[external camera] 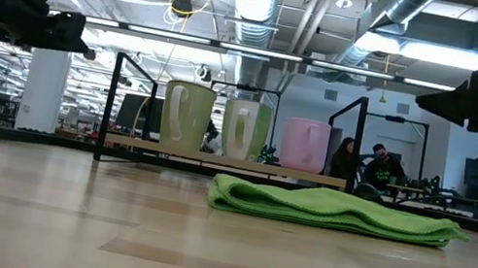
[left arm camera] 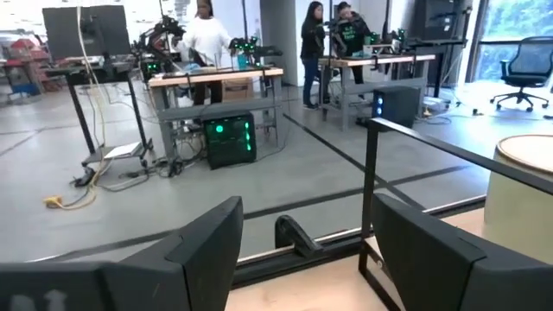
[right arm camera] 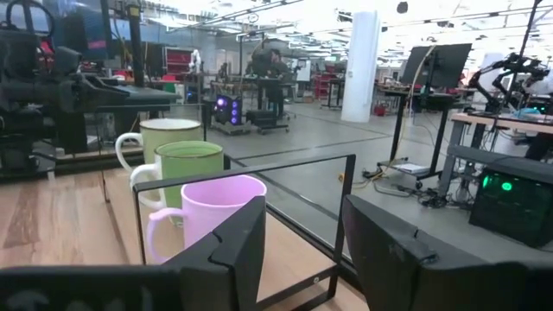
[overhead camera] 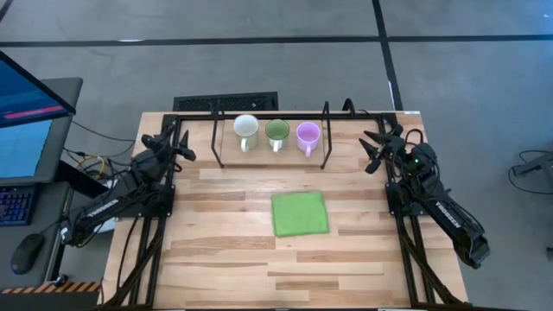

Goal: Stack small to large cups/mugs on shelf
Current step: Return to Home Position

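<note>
Three mugs stand upright on their bases in a row on the shelf [overhead camera: 268,160] at the table's far side: white mug [overhead camera: 246,130], green mug [overhead camera: 276,132], pink mug [overhead camera: 308,135]. The low view shows the white mug [external camera: 186,117], green mug [external camera: 246,130] and pink mug [external camera: 304,145] side by side. In the right wrist view the pink mug [right arm camera: 216,212] is nearest, then the green mug [right arm camera: 186,166] and the white mug [right arm camera: 164,138]. My left gripper [overhead camera: 183,149] is open, left of the shelf. My right gripper [overhead camera: 373,149] is open, right of it.
A folded green cloth [overhead camera: 300,212] lies flat on the table's middle, in front of the shelf. The shelf's black wire uprights [overhead camera: 326,138] stand between each gripper and the mugs. People stand at desks in the room beyond the table's far edge.
</note>
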Controlling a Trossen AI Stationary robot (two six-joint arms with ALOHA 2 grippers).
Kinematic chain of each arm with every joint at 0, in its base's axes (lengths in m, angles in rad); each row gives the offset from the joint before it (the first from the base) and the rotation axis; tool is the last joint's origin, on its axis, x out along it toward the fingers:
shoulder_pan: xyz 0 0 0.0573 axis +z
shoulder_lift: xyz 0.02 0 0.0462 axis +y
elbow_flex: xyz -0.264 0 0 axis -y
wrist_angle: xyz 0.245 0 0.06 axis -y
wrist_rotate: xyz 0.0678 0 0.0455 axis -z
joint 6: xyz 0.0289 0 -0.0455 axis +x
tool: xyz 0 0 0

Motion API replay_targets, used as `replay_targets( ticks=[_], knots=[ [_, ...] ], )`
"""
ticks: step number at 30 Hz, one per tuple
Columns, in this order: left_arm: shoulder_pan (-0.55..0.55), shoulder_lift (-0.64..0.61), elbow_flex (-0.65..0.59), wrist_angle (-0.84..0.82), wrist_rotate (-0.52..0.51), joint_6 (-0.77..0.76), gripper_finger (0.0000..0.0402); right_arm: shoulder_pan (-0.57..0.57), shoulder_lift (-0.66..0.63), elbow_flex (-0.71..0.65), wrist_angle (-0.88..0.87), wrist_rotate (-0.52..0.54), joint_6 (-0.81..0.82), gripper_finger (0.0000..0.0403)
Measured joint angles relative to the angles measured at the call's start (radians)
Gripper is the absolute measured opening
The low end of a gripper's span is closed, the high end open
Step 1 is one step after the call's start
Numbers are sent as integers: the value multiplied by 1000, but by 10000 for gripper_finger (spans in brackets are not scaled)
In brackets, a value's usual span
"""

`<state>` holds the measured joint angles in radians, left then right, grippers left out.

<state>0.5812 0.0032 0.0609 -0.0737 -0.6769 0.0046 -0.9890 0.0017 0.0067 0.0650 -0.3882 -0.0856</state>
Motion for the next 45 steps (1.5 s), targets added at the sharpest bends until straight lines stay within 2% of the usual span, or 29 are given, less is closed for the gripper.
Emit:
replay_targets(
  ticks=[9,12,14,24,31,45],
  knots=[
    [0,0,-4,58,119,167,247,0,0,0,0,0,0,177],
    [0,0,-4,61,262,191,247,0,0,0,0,0,0,177],
    [0,0,-4,61,315,216,247,0,0,0,0,0,0,177],
    [0,0,-18,57,305,208,247,0,0,0,0,-2,34,177],
    [1,9,-49,149,351,219,247,0,0,0,0,-2,34,177],
    [1,10,-52,151,352,176,247,0,0,0,0,-2,34,177]
  ],
)
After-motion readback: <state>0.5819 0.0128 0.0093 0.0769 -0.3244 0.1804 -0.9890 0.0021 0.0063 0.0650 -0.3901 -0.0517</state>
